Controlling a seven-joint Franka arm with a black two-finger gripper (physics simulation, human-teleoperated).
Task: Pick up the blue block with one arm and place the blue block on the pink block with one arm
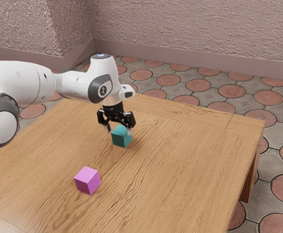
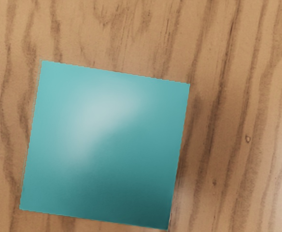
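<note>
The end effector (image 1: 118,130) hangs with its fingers spread wide over the blue block (image 1: 121,137), which looks teal and sits on the desk (image 1: 190,160) near the centre of the exterior view; nothing is gripped yet. In the wrist view the blue block (image 2: 105,145) lies skewed and off-centre under the hand, so closing now would likely catch corners and twist or squirt the block away, or a finger could land on its top edge. The pink block (image 1: 87,180), well apart toward the lower left, offers a small top; a crooked grip risks a tilted, sliding placement
</note>
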